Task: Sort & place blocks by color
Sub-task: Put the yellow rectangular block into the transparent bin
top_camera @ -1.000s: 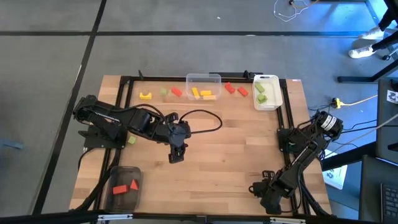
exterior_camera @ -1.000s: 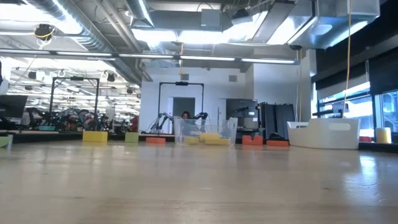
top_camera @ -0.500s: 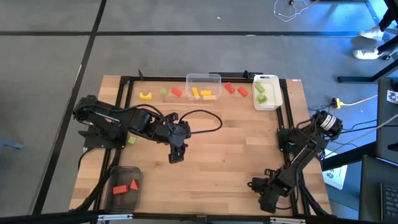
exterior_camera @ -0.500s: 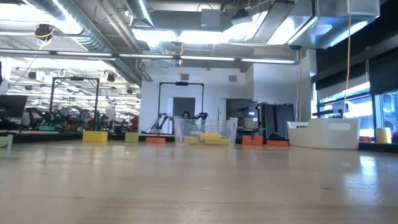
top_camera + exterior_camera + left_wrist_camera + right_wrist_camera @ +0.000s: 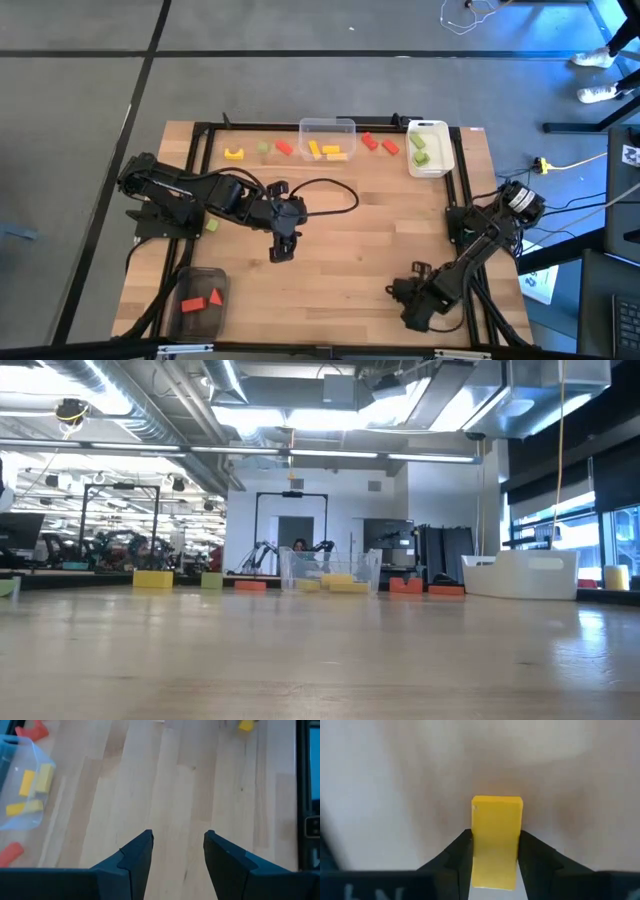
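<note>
The right tool [image 5: 495, 865] pinches a smooth yellow block [image 5: 496, 840], a little bar with flat sides, near the front right corner of the tabletop [image 5: 380, 250]. The left tool [image 5: 177, 855] hangs over the middle, fingers apart and holding nothing.

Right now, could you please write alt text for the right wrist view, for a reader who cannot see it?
A yellow block stands between the two dark fingers of the right gripper, which touch its sides. Behind it is only blurred pale wood.
</note>
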Tool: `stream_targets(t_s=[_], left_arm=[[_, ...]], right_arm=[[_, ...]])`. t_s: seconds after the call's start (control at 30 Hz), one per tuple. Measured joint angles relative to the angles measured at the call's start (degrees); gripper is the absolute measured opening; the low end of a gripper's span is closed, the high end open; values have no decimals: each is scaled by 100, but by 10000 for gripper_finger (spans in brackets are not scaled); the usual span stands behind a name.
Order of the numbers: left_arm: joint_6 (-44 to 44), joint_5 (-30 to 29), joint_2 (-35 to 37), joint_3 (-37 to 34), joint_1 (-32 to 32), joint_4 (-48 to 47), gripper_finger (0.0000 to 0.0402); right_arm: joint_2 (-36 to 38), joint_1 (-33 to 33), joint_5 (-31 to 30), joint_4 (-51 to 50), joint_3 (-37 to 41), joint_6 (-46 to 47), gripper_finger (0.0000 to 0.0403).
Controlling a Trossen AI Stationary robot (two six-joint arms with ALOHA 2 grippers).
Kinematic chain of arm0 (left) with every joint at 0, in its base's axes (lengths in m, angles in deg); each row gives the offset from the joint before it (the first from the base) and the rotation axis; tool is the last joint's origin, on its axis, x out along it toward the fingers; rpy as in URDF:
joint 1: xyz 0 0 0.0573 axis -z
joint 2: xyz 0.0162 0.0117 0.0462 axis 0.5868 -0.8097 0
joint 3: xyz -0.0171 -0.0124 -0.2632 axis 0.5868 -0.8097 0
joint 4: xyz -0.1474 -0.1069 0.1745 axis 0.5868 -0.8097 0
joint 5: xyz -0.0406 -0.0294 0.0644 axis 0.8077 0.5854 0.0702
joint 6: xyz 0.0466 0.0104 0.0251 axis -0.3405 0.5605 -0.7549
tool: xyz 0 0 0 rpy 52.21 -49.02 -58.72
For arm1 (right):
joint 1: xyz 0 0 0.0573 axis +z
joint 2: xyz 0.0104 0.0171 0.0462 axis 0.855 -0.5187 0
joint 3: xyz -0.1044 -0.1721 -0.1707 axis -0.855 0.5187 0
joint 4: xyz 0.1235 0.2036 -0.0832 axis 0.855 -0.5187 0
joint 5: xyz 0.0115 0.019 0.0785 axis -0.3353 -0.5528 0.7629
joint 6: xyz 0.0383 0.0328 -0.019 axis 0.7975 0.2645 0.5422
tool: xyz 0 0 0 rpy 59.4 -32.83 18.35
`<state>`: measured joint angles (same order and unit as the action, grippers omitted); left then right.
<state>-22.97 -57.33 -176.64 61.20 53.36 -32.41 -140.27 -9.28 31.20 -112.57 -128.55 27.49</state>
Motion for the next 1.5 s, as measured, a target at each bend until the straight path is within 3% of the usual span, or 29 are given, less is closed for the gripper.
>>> stream_targets(t_s=[0.1, 0.47, 0.93, 1.07, 1.27, 1.5], left_arm=[[-226, 0, 0, 0, 0, 2, 167], [-1658, 1, 0, 0, 0, 0, 167], [-3467, -73, 0, 0, 134, -20, 167], [-3929, -293, 0, 0, 343, -34, 167], [-4586, -1281, 0, 0, 670, -12, 167], [-5135, -1419, 0, 0, 717, 397, 167]], right_arm=[[-23, -164, -358, -396, -267, -297, 124], [-1, -1198, -369, -809, -1320, -1576, 124], [14, -2978, -287, -1035, -3445, -4523, 124], [17, -3406, 8, -1261, -3990, -5168, 124], [24, -3922, 921, -1251, -4461, -5786, 124], [25, -4250, 1561, -1244, -4524, -6060, 124]])
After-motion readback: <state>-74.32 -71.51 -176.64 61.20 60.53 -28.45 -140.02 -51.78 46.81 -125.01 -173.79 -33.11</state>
